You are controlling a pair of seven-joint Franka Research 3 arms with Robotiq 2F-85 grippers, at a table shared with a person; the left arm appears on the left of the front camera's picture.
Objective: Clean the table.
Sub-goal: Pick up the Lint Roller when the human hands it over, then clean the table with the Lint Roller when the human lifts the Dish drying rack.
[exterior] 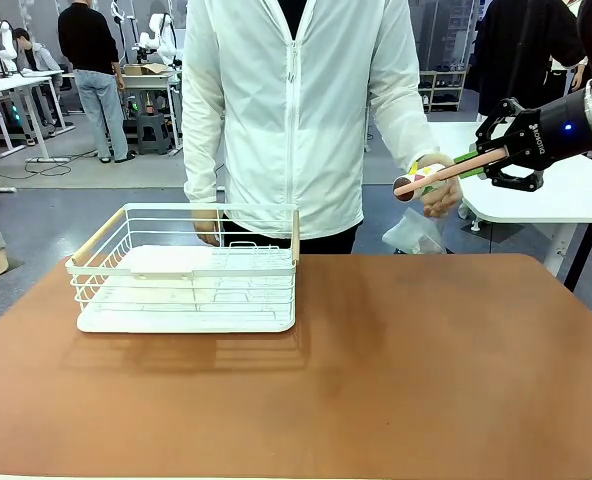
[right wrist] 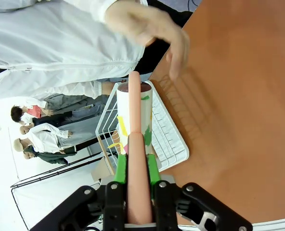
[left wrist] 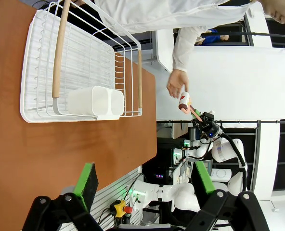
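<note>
Right pincer [exterior: 473, 160] first: it's up at two o'clock in the front view, out past the far right corner of the worktop [exterior: 396, 380], and it's clenched hard on a lint roller [exterior: 454, 169]. Down my own right wrist view I see both green pads [right wrist: 121, 169] pressed against the pink handle, one on each side, with the handle running straight up to twelve o'clock. The white roll [right wrist: 134, 108] at its end carries yellow and green scraps stuck to the paper.

The person's hand [exterior: 442, 196] is right at the roller's tip, fingers spread. In the right wrist view that hand [right wrist: 149, 26] sits at twelve o'clock above the roll. It is not touching the roll.

Now my left pincer [left wrist: 146, 182]: released, jaws standing wide apart, nothing between the green pads [left wrist: 88, 180]. It hangs at six o'clock in its own view, with the worktop [left wrist: 46, 154] stretching off to nine o'clock.

The worktop itself, reddish-brown and smooth, spreads across the whole six o'clock half of the front view. On it, at nine o'clock, stands a white wire basket [exterior: 126, 262] with wooden handles. A white tub [left wrist: 95, 102] sits inside the basket against one end wall.

Behind my right pincer, at three o'clock, is a white-topped table [exterior: 566, 195].
</note>
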